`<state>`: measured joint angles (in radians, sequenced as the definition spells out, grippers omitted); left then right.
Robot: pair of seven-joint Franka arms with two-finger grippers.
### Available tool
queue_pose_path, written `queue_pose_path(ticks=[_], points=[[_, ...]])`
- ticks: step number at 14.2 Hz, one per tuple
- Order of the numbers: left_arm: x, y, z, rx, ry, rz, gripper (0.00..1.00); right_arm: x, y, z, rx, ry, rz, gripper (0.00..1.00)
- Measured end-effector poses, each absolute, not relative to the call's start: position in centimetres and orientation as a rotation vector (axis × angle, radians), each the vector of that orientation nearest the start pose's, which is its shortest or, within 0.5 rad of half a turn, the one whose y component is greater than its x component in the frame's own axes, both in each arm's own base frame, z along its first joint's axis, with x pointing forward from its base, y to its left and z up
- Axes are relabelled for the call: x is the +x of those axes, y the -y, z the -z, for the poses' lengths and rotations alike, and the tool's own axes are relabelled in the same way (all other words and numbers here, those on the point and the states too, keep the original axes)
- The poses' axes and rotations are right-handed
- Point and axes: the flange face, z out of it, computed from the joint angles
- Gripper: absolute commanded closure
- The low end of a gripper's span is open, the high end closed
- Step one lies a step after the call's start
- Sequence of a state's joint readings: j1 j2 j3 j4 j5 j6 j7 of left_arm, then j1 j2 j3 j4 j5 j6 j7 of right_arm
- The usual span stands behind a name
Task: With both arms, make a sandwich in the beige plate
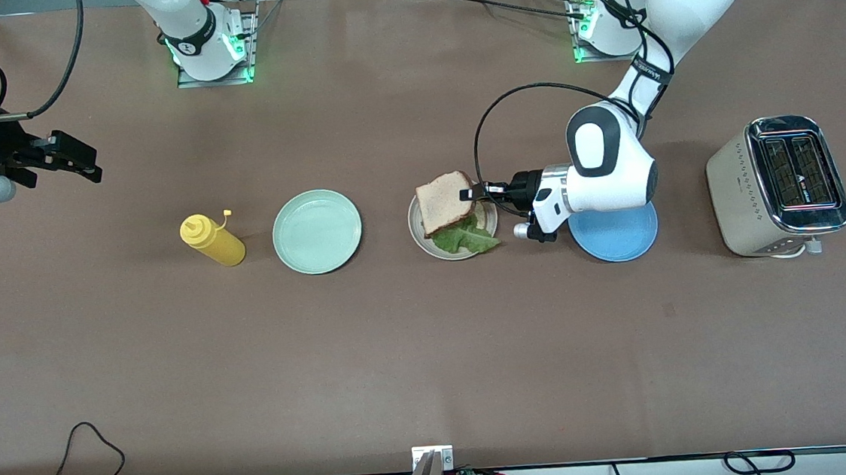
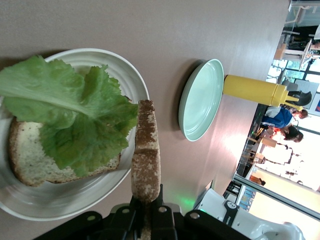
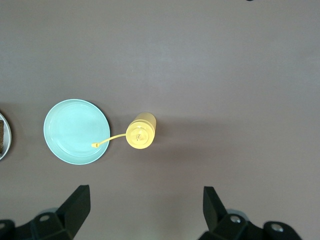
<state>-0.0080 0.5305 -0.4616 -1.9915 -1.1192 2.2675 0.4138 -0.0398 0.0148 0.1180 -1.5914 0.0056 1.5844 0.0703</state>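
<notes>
The beige plate [image 1: 431,250] sits mid-table and holds a bread slice [image 2: 30,155] with a ruffled green lettuce leaf [image 1: 472,240] on it. My left gripper [image 1: 481,191] is shut on a second toasted bread slice [image 1: 444,202] and holds it by one edge, just over the plate and lettuce. In the left wrist view the held slice [image 2: 146,150] shows edge-on between the left gripper's [image 2: 146,202] fingers, beside the lettuce [image 2: 75,115] and the plate's rim [image 2: 75,200]. My right gripper [image 1: 73,161] is open and empty, raised at the right arm's end of the table; it also shows in the right wrist view [image 3: 147,205].
A mint-green plate [image 1: 317,231] and a yellow squeeze bottle [image 1: 213,241] stand beside the beige plate toward the right arm's end. A blue plate [image 1: 616,241] lies under the left arm's wrist. A toaster [image 1: 777,183] stands at the left arm's end.
</notes>
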Motion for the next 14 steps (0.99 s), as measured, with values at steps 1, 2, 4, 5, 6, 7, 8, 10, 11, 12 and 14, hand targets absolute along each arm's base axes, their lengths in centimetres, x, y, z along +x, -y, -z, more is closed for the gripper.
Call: queue_pose_path(ticks=[1, 2, 4, 5, 6, 7, 8, 10, 11, 12, 14], points=[[52.7, 28.4, -21.3, 2.146, -0.028, 0.308, 0.94, 55.8, -4.4, -60.8, -3.136, 0.012, -0.034, 0.0], [52.7, 28.2, -20.7, 2.13, -0.011, 0.29, 0.93, 55.8, -4.4, -60.8, -3.136, 0.012, -0.032, 0.0], [52.8, 27.6, -19.4, 2.099, 0.028, 0.25, 0.64, 55.8, -4.4, -60.9, -3.137, 0.013, -0.03, 0.0], [52.7, 27.3, -18.8, 2.089, 0.039, 0.238, 0.2, 55.8, -4.4, -60.9, -3.138, 0.013, -0.029, 0.0], [52.8, 27.1, -18.3, 2.085, 0.044, 0.232, 0.0, 55.8, -4.4, -60.9, -3.139, 0.013, -0.029, 0.0], [52.9, 26.7, -18.1, 2.083, 0.048, 0.225, 0.0, 55.8, -4.4, -60.9, -3.139, 0.013, -0.029, 0.0], [53.1, 26.4, -18.1, 2.082, 0.054, 0.213, 0.0, 55.8, -4.4, -60.9, -3.139, 0.013, -0.029, 0.0], [53.9, 25.2, -18.4, 2.079, 0.068, 0.171, 0.0, 55.8, -4.4, -60.9, -3.139, 0.013, -0.029, 0.0], [54.2, 24.8, -18.7, 2.084, 0.088, 0.155, 0.0, 55.8, -4.4, -60.9, -3.139, 0.014, -0.029, 0.0], [54.7, 24.3, -19.3, 2.101, 0.132, 0.134, 0.0, 55.8, -4.4, -60.9, -3.139, 0.013, -0.029, 0.0], [55.9, 23.0, -21.5, 2.166, 0.26, 0.086, 0.0, 55.8, -4.4, -60.9, -3.139, 0.014, -0.029, 0.0]])
